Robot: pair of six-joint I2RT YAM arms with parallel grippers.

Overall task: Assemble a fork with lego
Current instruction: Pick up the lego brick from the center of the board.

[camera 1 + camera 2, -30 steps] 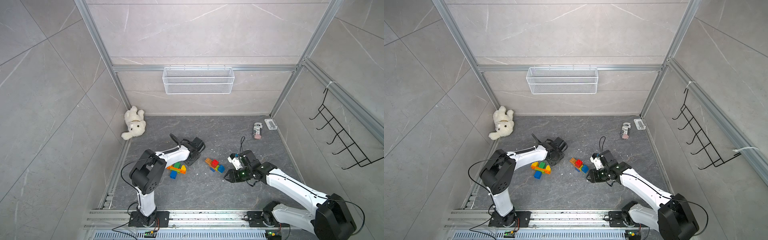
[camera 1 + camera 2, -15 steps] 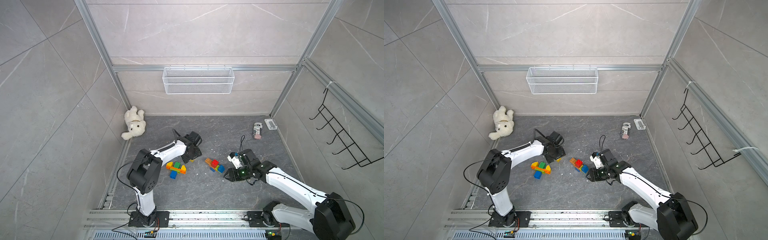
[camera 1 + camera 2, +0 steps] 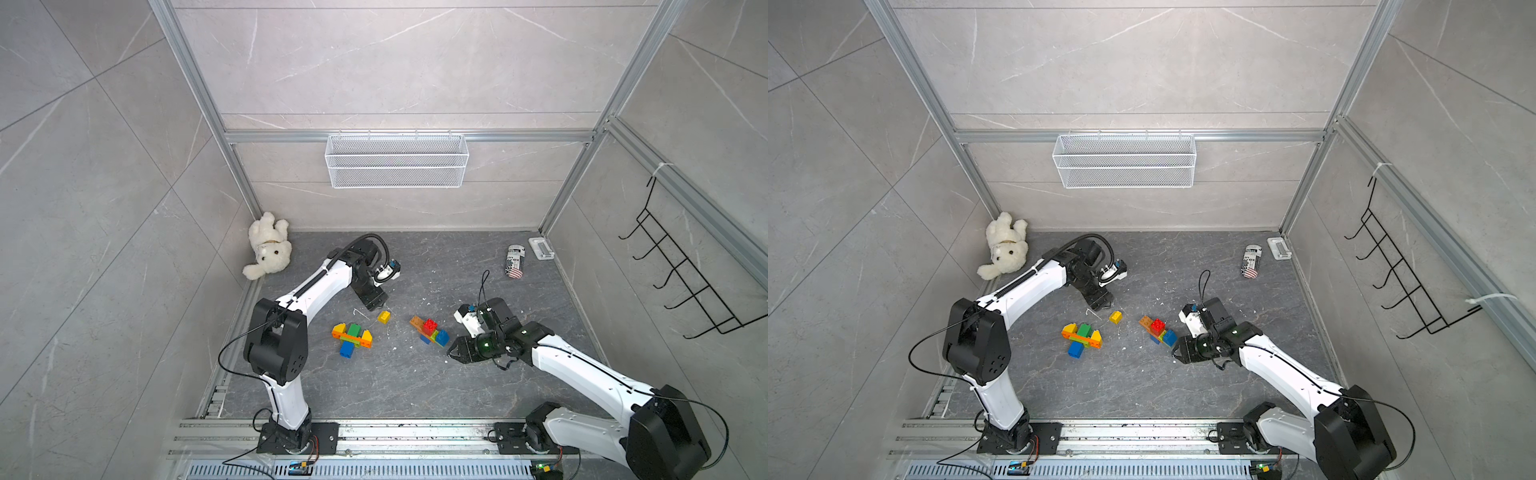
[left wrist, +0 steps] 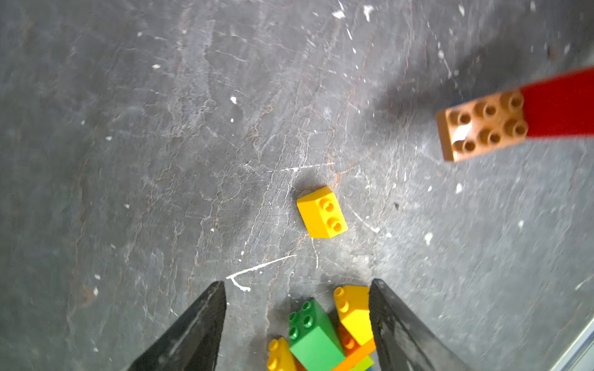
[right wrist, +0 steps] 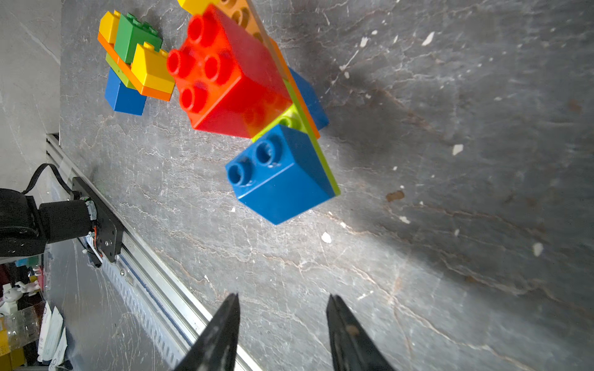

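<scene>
Left gripper (image 3: 375, 306) (image 4: 297, 282): black fingers spread wide, nothing pinched. It hangs over the dark grey stone-look tabletop (image 3: 415, 386), left of centre.

Small yellow sloped lego brick (image 3: 384, 317) (image 3: 1116, 317) (image 4: 322, 212) lies alone on the table. It is just near-right of that gripper's tips and apart from them, two studs showing.

Left lego cluster (image 3: 352, 338) (image 3: 1082, 337) is joined up:
- orange flat plate carrying two yellow sloped bricks with a green brick between them
- lime piece and blue brick on its near side

The cluster lies on the table, nearer than the lone yellow brick and a bit to its left, not touching it.

Right lego cluster (image 3: 430, 331) (image 3: 1158, 330) (image 5: 231, 74) is also joined:
- brown studded plate at the far-left end
- red square brick
- lime plate
- blue bricks at the near-right end

It sits about mid-table, right of the lone yellow brick.

Right gripper (image 3: 452, 353) (image 5: 283, 297): fingers parted with a moderate gap, holding nothing. It is just near-right of that cluster's blue sloped brick (image 5: 279, 173), with bare table between them.

Other items:
- White plush bear (image 3: 268, 247) slumped in the far left corner.
- Printed can (image 3: 515, 260) lying far right on the table.
- White wire mesh basket (image 3: 397, 160) hung on the far wall.
- Black wire hook rack (image 3: 681, 282) on the right wall.
</scene>
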